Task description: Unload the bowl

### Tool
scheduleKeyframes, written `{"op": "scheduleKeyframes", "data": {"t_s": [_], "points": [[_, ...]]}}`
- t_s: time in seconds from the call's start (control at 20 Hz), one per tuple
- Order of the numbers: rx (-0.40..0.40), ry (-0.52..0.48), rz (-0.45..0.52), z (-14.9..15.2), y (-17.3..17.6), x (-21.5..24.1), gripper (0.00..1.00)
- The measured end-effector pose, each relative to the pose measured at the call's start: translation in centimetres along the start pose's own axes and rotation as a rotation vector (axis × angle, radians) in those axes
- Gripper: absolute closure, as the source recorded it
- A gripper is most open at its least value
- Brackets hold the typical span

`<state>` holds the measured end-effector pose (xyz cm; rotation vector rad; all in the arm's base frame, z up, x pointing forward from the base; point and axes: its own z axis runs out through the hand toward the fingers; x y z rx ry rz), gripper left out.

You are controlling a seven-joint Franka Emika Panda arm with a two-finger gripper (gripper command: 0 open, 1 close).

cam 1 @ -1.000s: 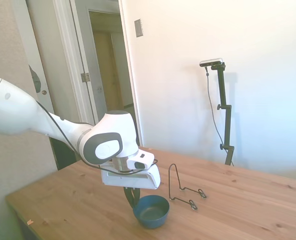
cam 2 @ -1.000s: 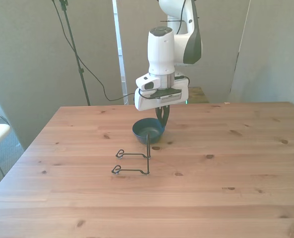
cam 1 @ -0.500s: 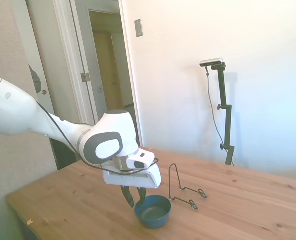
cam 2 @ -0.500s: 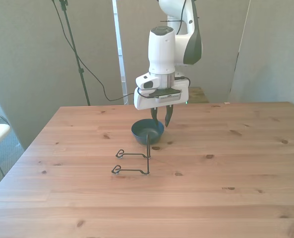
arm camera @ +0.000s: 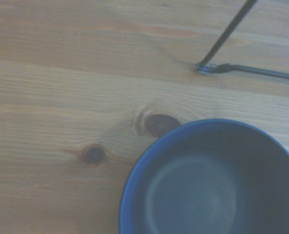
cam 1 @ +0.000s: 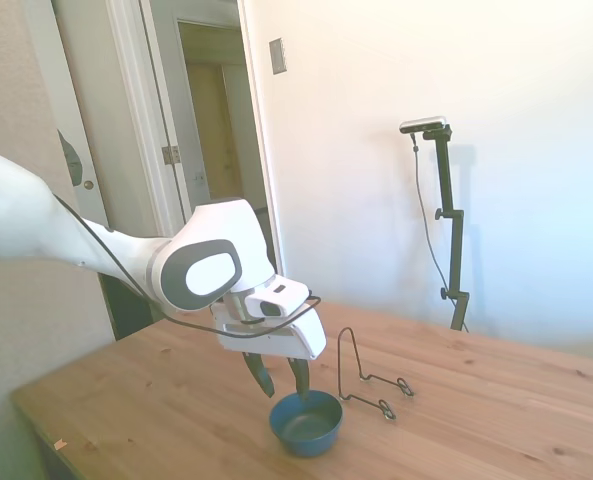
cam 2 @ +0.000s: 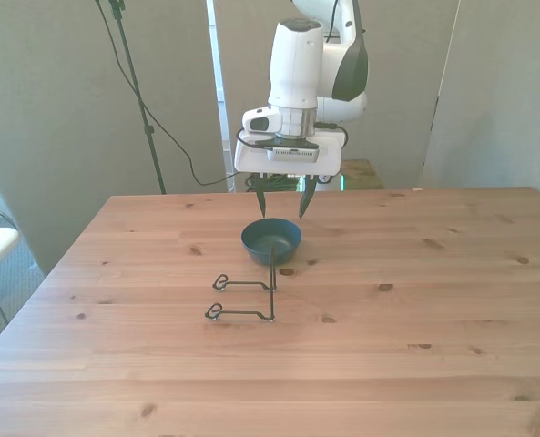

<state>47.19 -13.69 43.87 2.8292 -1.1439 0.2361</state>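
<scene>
Claw (cam 1: 280, 378) (cam 2: 282, 203) released, fingers spread wide and holding nothing. It hangs above the bowl (cam 1: 306, 422) (cam 2: 271, 241) (arm camera: 210, 180), fingertips clear of the rim with a visible gap, no contact. In the side view one finger (cam 1: 260, 376) sits over the rim's edge nearest the arm, the other over the bowl's inside. Fingers point down, the wrist tilted a little.

Bowl: dark blue, upright, resting directly on the wooden bench (cam 1: 496, 410) (cam 2: 415, 300) (arm camera: 51, 87), off the rack. Inside looks a lighter blue in the wrist view, nothing in it. Two dark knots in the wood lie just beside its rim in that view.

Wire rack (cam 1: 366, 372) (cam 2: 247, 296) (arm camera: 232, 53): thin black wire, one upright loop plus two flat prongs ending in small rings. It stands on the bench just beside the bowl, on the camera side in the front view, prongs running toward the front view's left. Whether the upright loop touches the bowl cannot be told; in the wrist view the rack's foot is apart from the rim.

White arm (cam 1: 96, 250) (cam 2: 297, 64) reaches in from the side view's left. Behind it, an open doorway (cam 1: 216, 140) in the side view.
</scene>
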Motion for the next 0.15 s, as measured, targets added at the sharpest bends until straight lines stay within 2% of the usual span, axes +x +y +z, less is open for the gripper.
{"op": "scheduleKeyframes", "data": {"t_s": [0.15], "points": [[-0.002,0.003,0.029,-2.7,0.7,0.4,0.00]]}}
